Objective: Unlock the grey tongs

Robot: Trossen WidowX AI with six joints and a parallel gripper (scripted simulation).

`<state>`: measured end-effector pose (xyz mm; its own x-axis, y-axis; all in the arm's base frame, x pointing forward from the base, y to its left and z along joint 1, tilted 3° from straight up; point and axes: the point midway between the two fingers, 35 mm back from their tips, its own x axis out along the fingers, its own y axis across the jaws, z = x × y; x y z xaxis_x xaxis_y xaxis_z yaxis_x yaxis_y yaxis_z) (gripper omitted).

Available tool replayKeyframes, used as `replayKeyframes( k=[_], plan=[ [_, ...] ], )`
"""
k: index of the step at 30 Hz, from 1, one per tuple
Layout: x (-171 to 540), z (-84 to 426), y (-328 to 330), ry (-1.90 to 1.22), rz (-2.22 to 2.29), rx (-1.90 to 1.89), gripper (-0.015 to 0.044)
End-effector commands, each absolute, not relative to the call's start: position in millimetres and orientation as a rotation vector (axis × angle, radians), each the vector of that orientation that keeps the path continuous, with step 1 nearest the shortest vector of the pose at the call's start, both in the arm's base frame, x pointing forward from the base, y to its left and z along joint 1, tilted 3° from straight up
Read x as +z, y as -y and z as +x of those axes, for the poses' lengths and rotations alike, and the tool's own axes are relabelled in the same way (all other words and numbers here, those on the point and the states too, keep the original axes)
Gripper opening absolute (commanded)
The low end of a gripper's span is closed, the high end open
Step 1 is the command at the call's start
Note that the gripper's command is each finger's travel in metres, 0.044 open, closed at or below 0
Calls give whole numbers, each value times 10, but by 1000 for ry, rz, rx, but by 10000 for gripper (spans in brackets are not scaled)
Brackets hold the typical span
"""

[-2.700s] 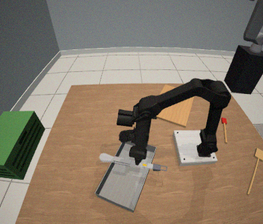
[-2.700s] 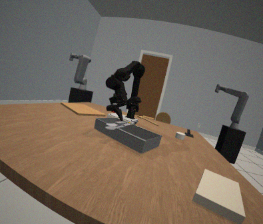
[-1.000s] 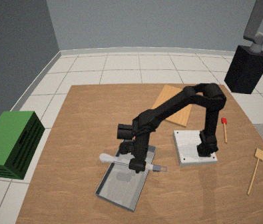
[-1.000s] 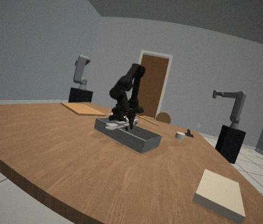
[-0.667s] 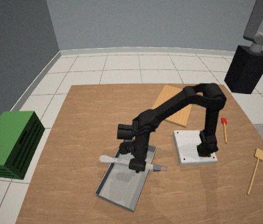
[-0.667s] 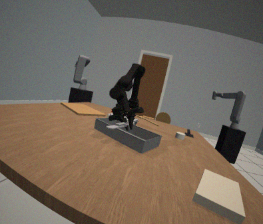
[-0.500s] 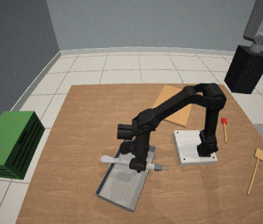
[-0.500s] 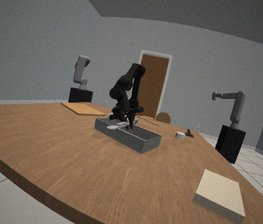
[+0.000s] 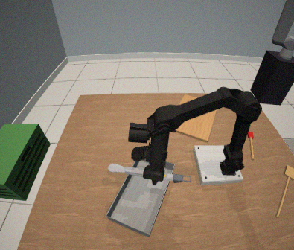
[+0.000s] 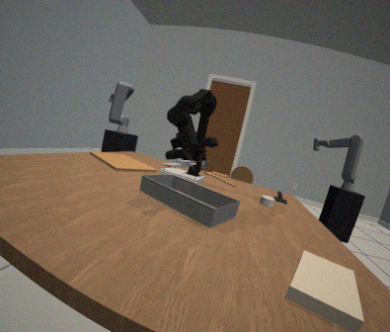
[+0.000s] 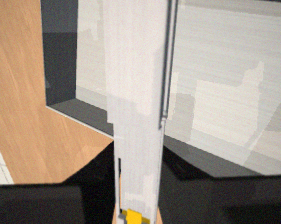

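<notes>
The grey tongs (image 9: 129, 170) (image 10: 172, 163) (image 11: 136, 90) are raised above the far end of the roasting tin (image 9: 134, 209) (image 10: 183, 200) (image 11: 61, 55), roughly level. Their pale rounded tips point left in the top view, and the dark hinge end with its ring points right. The arms look close together; the lock's state cannot be told. My gripper (image 9: 154, 181) (image 11: 134, 143) points down and is shut on the tongs, with the yellow mark on the hinge side of the fingers. The wooden board (image 9: 199, 127) (image 10: 121, 161) lies flat beyond the tin, partly behind my arm in the top view.
My arm stands on a white base plate (image 9: 207, 158) right of the tin. A red-headed stick (image 9: 251, 135) and a wooden spatula (image 9: 290, 172) lie farther right. A green crate (image 9: 7, 160) stands left of the table. A cream block (image 10: 325, 284) and a white cylinder (image 10: 267, 201) are on the table.
</notes>
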<state>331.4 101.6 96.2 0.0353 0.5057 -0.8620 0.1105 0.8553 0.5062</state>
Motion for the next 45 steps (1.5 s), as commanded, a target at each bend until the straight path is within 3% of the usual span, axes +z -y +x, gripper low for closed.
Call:
replayKeyframes(
  k=[1, 19, 29, 45],
  plan=[
    [977, 3323, -1022, -1524, 498, 317, -150],
    [946, 3272, -1102, -1592, 118, -60, -150],
    [942, 3252, -1095, -1595, 103, -65, -150],
    [886, 3502, -305, -1586, -18, 43, -150]
  ],
)
